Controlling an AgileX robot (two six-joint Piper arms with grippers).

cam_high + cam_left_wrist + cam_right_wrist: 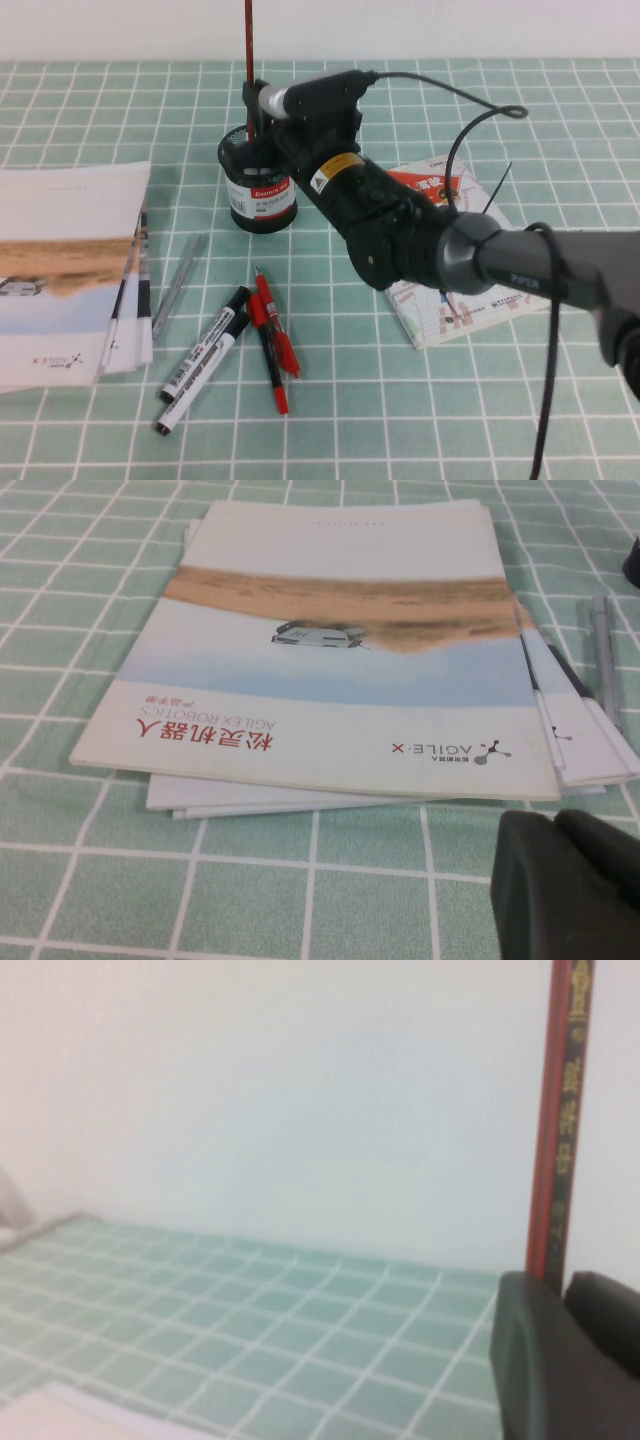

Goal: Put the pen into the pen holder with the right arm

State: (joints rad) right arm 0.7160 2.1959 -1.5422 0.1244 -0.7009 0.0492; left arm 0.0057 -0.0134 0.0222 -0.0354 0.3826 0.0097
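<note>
- Right gripper jaws are clenched on the pen, held upright, its lower end dipping into the pen holder directly beneath.
- Left to do, I'd say: release and withdraw.
- Left gripper hovers beside the booklets; jaws shut, empty.

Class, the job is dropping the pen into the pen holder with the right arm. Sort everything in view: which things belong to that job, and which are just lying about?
Belongs to the job:
- pen, upright, clamped in the right hand
- pen holder, directly below it

Just lying about:
- black-and-white markers
- red pens
- grey pen
- brochures
- map booklet
- left hand, parked near the brochures
</note>
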